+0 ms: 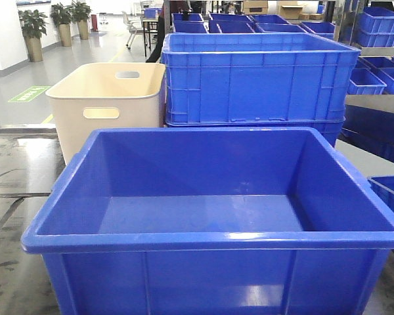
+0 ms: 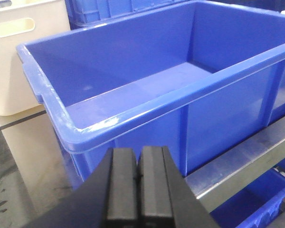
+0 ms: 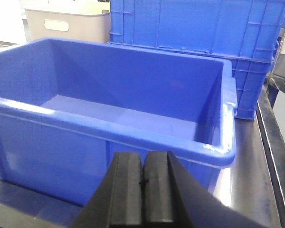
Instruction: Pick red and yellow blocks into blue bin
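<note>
Both arms are moving slowly, well above the table, in front of the bin. The left pincer has its black pads pressed flat together with nothing between them, and the right pincer is the same: sealed tight, gripping nothing. So no block is in hand; by my read this is the very start, with picking not yet begun.

Just beyond each pincer, the blue bin fills the view. Its rolled rim sits slightly above and ahead of the left pincer's tips, and the right pincer looks over the near wall into the bin. The floor of the bin is bare: no red cube, no yellow brick inside. In fact neither block shows in any of the three views, so I cannot say where they lie.

The next move, I'd judge, calls for finding the blocks first, then parting a pincer's pads before descending on one.

Further out, past the bin and off to the left pincer's far left, stands a beige tub with handle slots. Beside it, a ribbed blue crate is stacked on another. Both are wrong targets to avoid. The steel surface runs along the right pincer's right. Beyond that, more stacked blue crates and potted plants.
</note>
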Motion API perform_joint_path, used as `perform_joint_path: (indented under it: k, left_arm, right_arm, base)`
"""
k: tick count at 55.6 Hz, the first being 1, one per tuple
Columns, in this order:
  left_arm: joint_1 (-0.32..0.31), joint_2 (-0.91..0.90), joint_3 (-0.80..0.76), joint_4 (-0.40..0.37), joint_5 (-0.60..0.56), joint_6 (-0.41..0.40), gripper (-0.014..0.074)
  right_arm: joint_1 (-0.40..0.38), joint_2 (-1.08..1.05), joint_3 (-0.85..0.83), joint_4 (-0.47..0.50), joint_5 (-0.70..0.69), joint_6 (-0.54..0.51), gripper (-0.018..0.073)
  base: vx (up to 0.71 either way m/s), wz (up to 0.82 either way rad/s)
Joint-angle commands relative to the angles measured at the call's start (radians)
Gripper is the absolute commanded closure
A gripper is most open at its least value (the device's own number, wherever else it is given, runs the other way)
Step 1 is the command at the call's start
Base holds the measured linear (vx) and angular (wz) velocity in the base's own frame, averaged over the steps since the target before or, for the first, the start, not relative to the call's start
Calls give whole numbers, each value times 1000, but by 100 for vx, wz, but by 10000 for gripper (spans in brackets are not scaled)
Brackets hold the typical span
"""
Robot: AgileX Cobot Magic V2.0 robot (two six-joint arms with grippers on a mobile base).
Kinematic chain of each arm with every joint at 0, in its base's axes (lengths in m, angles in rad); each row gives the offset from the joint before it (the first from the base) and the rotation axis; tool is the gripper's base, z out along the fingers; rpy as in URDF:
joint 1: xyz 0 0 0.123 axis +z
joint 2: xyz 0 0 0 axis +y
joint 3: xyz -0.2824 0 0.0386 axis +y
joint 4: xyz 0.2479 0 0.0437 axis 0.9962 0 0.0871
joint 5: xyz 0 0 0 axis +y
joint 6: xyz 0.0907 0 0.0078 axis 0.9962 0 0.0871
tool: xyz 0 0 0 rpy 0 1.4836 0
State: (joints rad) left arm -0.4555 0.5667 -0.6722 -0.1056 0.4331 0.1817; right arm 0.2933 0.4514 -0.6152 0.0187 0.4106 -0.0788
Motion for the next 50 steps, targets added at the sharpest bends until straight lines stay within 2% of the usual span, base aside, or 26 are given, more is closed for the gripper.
perform_joint_path:
  k: [1, 31, 39, 45, 50]
  left_arm:
    - [0, -2, -24, -13, -88, -8, 603]
    - [0, 3, -13, -3, -73, -6, 603]
    - [19, -50, 120, 106, -202, -3, 603]
    - [97, -177, 288, 106, -379, -43, 602]
    - [174, -282, 423, 84, -442, -77, 601]
  right_arm:
    - [-3, 4, -22, -8, -69, -2, 570]
    - [-3, 4, -22, -8, -57, -2, 570]
    - [-3, 4, -22, -8, -57, -2, 570]
    - [-3, 4, -22, -8, -57, -2, 570]
    - [-3, 4, -22, -8, -57, -2, 570]
  base:
    - [0, 0]
    - [0, 0]
    - [0, 0]
    - [0, 0]
    - [0, 0]
